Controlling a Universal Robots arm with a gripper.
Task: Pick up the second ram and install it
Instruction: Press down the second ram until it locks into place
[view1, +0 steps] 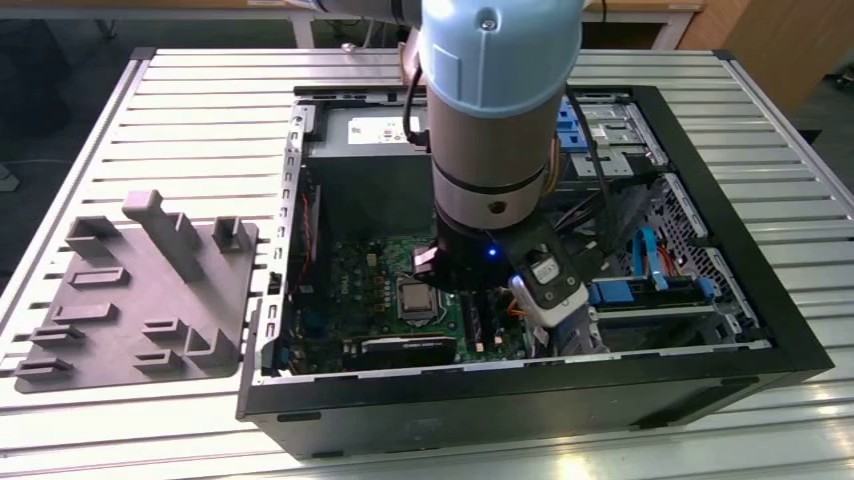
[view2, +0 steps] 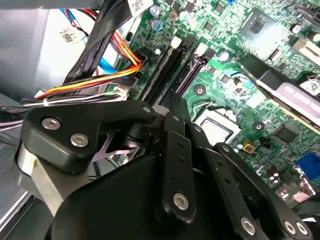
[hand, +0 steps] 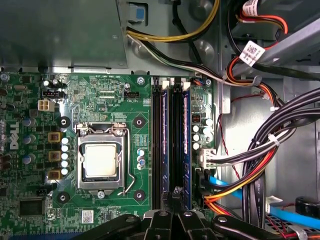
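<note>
One claw (hand: 173, 200) over memory sockets (hand: 172, 145)

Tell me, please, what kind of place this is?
Probably a robotics lab or test bench for computer assembly. An open computer case lies on a slotted metal table, a gray fixture sits beside it, and the arm reaches down over the motherboard.
</note>
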